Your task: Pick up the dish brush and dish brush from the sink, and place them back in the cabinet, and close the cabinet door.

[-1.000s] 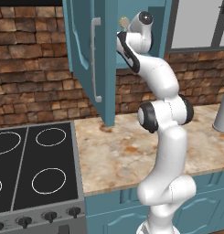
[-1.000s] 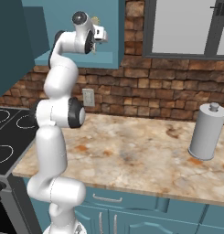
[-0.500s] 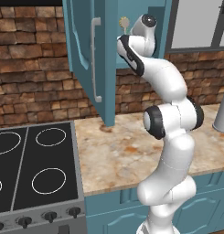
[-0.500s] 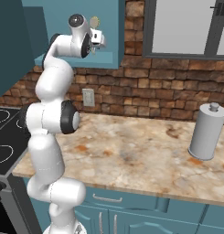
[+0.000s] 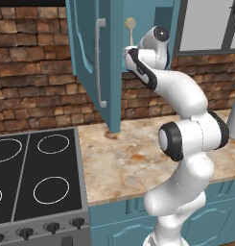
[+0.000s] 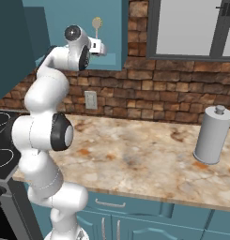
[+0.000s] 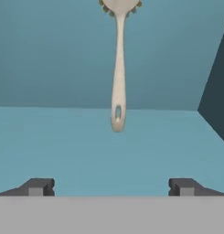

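No readable text, label, brand, number or sign appears anywhere.

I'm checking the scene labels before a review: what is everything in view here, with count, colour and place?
dish brush: one, cream, upright inside the cabinet, handle end down, apart from the hand.
cabinet: one, teal-blue with a lighter blue floor, on the wall above the counter.
cabinet door: one, teal-blue, silver bar handle, swung open at the left.
stovetop: one, black with white rings, left of the counter.
counter: one, mottled beige stone, over low teal cupboards.
canister: one, grey, on the counter at the right.
wall outlet: one, pale, on the brick wall.
hand: one, dark fingertips, open, facing the brush.
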